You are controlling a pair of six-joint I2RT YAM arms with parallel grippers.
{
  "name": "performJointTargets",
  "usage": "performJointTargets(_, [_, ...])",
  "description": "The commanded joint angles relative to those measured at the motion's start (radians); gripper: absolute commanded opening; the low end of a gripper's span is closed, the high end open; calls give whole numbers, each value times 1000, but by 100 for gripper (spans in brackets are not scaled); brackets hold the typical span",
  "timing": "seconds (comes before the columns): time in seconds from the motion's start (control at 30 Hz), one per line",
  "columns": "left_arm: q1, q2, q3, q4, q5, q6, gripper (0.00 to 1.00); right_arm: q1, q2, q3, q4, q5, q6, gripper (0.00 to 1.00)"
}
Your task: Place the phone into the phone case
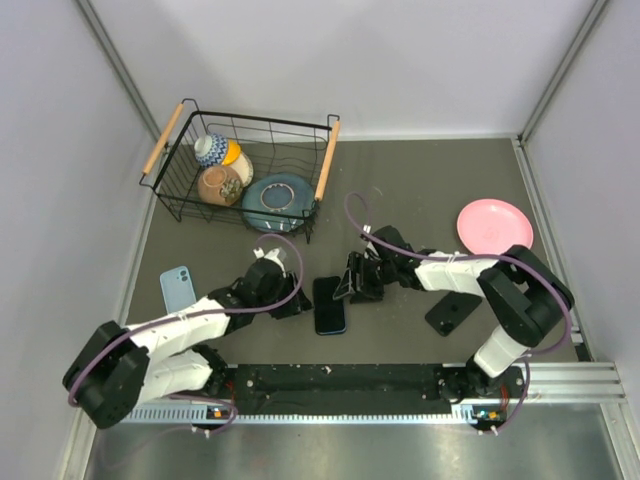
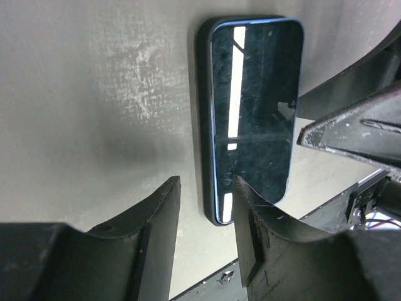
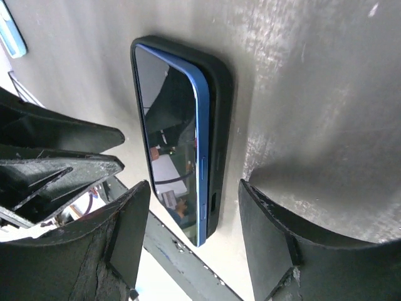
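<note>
The phone (image 2: 250, 106) has a glossy glass face, finely scratched, and a shiny blue edge. The phone case (image 3: 219, 113) looks like matt black plastic, perhaps rubbery. The desk (image 2: 94, 125) is matt grey and scuffed. The basket (image 1: 262, 121) is black wire with wooden handles.

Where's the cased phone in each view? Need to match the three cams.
Top external: the phone lies at lower centre, just beyond the base rail.
Left wrist: the phone is at upper centre-right, screen up, running up the frame.
Right wrist: the phone is centre-left, seen at a slant, with its blue edge showing inside the black case.
Shared landmark: the base rail, at the bottom edge in the left wrist view and at lower centre in the right wrist view.
</note>
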Motion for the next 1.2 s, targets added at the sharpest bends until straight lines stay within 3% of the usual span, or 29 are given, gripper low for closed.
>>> performJointTargets(0.0, [4, 60, 26, 75, 41, 15, 43, 43, 13, -23, 92, -5, 3, 59])
performJointTargets(0.37, [2, 178, 13, 136, 73, 11, 42, 84, 25, -88, 224, -25, 58, 67])
performJointTargets(0.67, [4, 175, -26, 156, 109, 2, 34, 79, 59, -135, 512, -144, 153, 71])
performJointTargets(1.0, [2, 114, -84, 218, 185, -51, 28, 61, 57, -202, 758, -197, 247, 66])
performJointTargets(1.17, [4, 106, -86, 202, 173, -47, 28, 56, 51, -241, 855, -216, 265, 55])
